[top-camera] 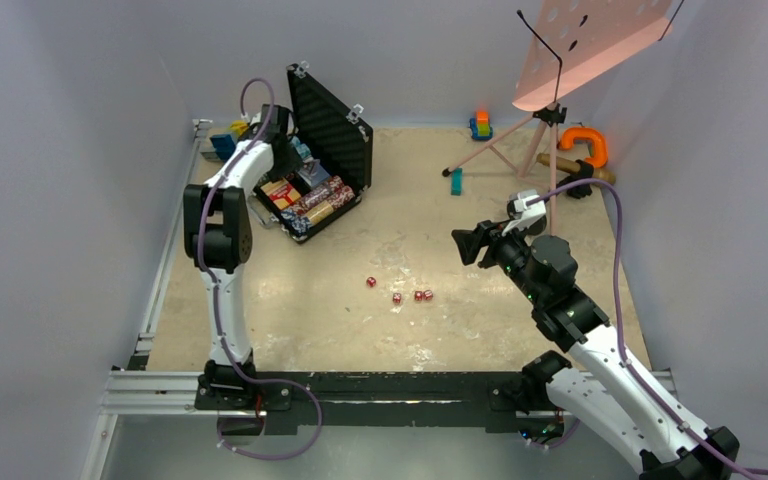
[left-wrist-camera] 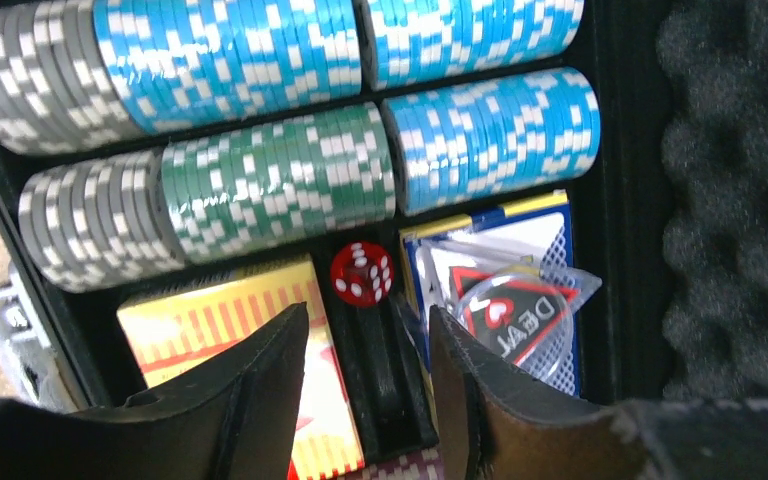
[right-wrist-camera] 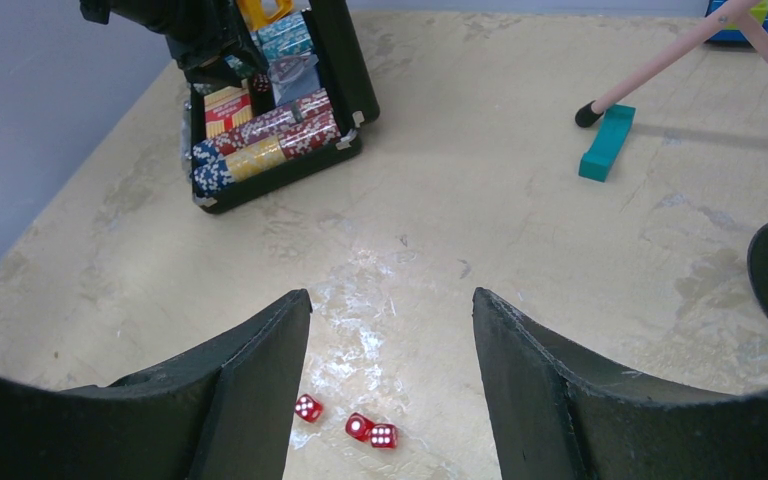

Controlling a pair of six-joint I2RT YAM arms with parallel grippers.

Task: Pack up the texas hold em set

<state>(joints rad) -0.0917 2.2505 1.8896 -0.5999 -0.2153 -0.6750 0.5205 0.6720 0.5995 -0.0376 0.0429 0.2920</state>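
1. Up at about 10 o'clock on the desk [top-camera: 460, 340], the briefcase [top-camera: 332, 125] sat open with its foam lid propped upright, so the tray was reachable from above.
2. Left claw [left-wrist-camera: 368, 320] hung right over that tray, jaws apart with nothing between them. One red die [left-wrist-camera: 362, 274] lay in the narrow slot just past the tips, at 12 o'clock from them. My guess is that slot is where the dice belong.
3. Chip stacks [left-wrist-camera: 280, 180] lay on their sides in rows at 12 o'clock of the die, packed end to end so they couldn't roll. The orange-red card box [left-wrist-camera: 210, 325] sat at 9 o'clock of the slot. A blue deck [left-wrist-camera: 558, 250] with a clear dealer button [left-wrist-camera: 508, 318] on it was at 3 o'clock.
4. Four loose dice [top-camera: 397, 297], as far as I could count, were scattered near desk centre, well apart from the case at roughly its 5 o'clock. So the packing looked only partly done.
5. Right claw [right-wrist-camera: 390, 300] hovered off to their upper right, jaws apart and empty. It pointed nearly level, not down at the dice.
6. The desk was a beige, mottled board with whitish scuffs around the dice. A pink music stand [top-camera: 590, 45] stood at 1 o'clock with toy blocks [top-camera: 480, 124] near it, and plain pale walls closed in three sides.
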